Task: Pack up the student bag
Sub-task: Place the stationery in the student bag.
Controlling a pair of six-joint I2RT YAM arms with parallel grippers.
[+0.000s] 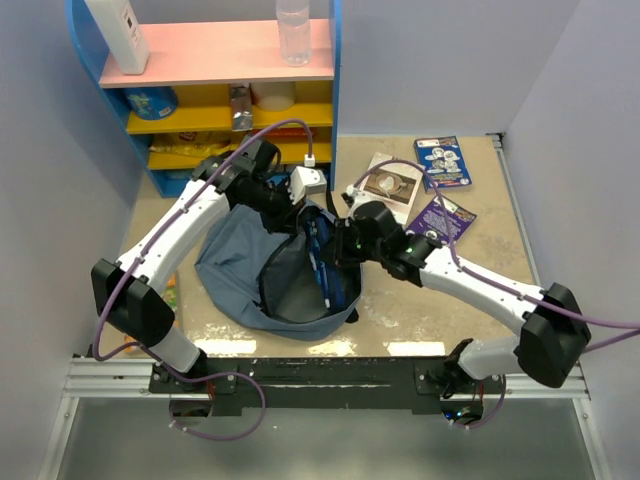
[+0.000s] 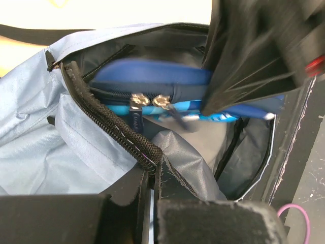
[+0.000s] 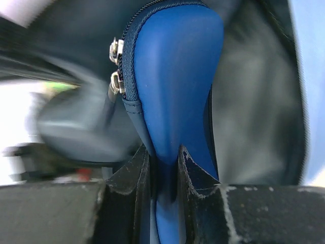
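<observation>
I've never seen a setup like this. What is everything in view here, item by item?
student bag: one, slate-blue, open, mid-table
pencil case: one, dark blue, partly inside the bag's opening
books: three, blue, white-brown and purple, far right of the table
shelf unit: one, blue sides, pink and yellow boards, far left corner
clear bottle: one, see-through, top shelf
white container: one, white, top shelf, left end
table: one, speckled beige, under the bag and books
arms: two, white and black, reaching in from the near edge
left tool: one, black, shut on the bag's zipper edge
right tool: one, black, shut on the pencil case
</observation>
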